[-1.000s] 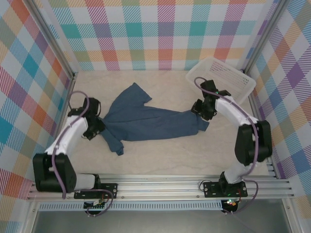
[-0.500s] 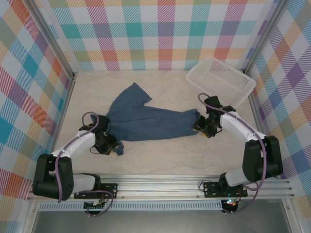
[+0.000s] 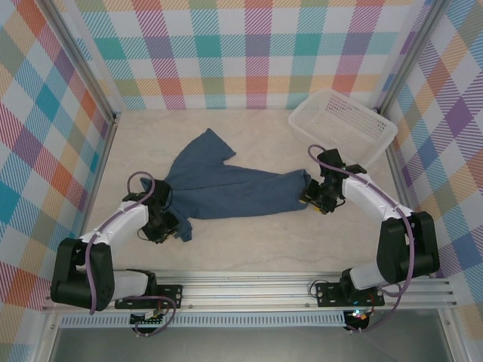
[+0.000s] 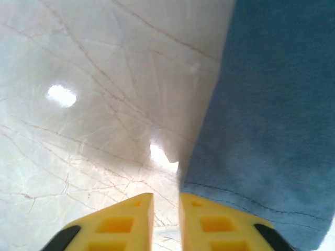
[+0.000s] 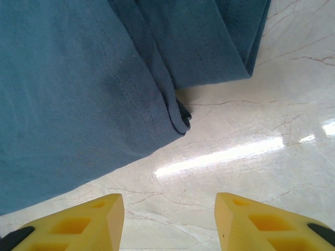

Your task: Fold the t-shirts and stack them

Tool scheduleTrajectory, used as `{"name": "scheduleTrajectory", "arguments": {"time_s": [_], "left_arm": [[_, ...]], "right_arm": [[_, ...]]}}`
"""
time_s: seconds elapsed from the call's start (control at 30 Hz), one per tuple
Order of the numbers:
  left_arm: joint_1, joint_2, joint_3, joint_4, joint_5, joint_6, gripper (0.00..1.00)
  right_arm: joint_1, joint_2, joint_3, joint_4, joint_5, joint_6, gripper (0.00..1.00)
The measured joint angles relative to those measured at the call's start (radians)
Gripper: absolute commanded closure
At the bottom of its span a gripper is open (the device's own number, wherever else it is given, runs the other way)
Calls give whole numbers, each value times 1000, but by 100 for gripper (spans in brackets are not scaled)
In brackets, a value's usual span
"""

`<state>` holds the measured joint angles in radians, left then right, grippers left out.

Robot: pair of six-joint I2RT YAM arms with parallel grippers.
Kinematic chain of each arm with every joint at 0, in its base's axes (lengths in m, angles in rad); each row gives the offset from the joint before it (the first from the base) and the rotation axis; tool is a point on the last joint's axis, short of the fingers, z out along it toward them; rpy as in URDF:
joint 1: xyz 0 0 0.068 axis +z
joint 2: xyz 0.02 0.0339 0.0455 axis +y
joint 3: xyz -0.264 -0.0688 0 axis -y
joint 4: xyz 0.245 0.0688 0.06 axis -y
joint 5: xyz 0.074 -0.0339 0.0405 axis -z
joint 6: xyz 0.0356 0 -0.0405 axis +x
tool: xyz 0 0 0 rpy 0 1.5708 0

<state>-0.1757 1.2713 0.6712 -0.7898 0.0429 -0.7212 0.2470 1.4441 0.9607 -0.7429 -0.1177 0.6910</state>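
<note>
We risk closing on bare desk (image 3: 249, 245), not t-shirt (image 3: 226, 188): left end effector (image 4: 166, 198) barely apart beside hem, right end effector (image 5: 168, 203) apart, empty.

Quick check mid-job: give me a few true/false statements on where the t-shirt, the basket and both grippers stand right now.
1. The t-shirt lies on the table, outside the basket. True.
2. The right gripper is shut on the t-shirt. False: its jaws stand open over bare table, with the cloth just ahead of them.
3. The t-shirt is folded into a neat rectangle. False: it lies rumpled and unfolded.
4. The basket sits at the far right corner of the table. True.
5. The left gripper has only a narrow gap between its jaws, right beside the t-shirt's edge. True.
</note>
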Motion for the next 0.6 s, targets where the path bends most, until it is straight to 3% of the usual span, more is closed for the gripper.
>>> {"name": "scheduleTrajectory", "arguments": {"time_s": [0.2,0.6], "left_arm": [[0,-69,-29,54,44,-23,64],[-14,49,-46,125,86,-24,85]], "right_arm": [[0,0,0,0,0,-3,51],[0,0,0,0,0,-3,52]]}}
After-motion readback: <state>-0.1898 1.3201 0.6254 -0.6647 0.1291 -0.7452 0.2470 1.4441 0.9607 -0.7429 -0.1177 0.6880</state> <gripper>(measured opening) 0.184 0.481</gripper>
